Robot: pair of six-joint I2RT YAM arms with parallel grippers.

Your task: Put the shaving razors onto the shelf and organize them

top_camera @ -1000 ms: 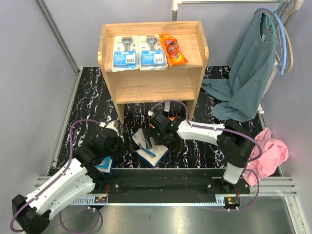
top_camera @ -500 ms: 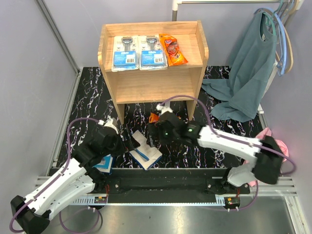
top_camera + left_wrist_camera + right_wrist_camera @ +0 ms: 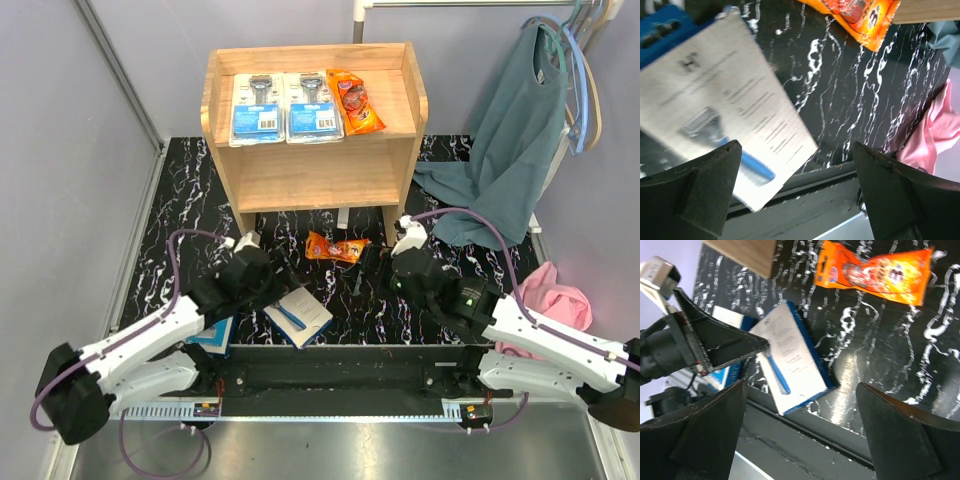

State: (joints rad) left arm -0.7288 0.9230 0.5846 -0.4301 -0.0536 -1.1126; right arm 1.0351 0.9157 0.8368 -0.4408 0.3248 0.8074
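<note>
Three razor packs are stocked on the top tier of the pale natural-wood two-tier shelf (image 3: 310,178), upper centre of the overhead view: two clear blister packs on blue cards (image 3: 257,110) (image 3: 313,107) and one glossy orange packet (image 3: 354,102), side by side.

Three packs remain on the black white-veined counter (image 3: 190,215):
- Second glossy orange packet (image 3: 337,246), centre of frame, just in front of the shelf.
- White-and-blue flat box picturing a razor (image 3: 298,316), lower centre, lying tilted.
- Second white-and-blue flat box (image 3: 212,337), lower left, partly hidden under the left arm.

Change noted: a second ago the right arm lay stretched across the tilted box. It has since swung back to the right of frame, uncovering the orange packet on the counter. The left arm has meanwhile come forward toward the box.

Left fingers (image 3: 278,283): spread wide, grasping nothing, poised over the tilted box.
Right fingers (image 3: 370,262): spread wide, empty, just right of the counter's orange packet.

Assessment: half stocked. The box looks assigned to the left arm and the packet to the right.
</note>
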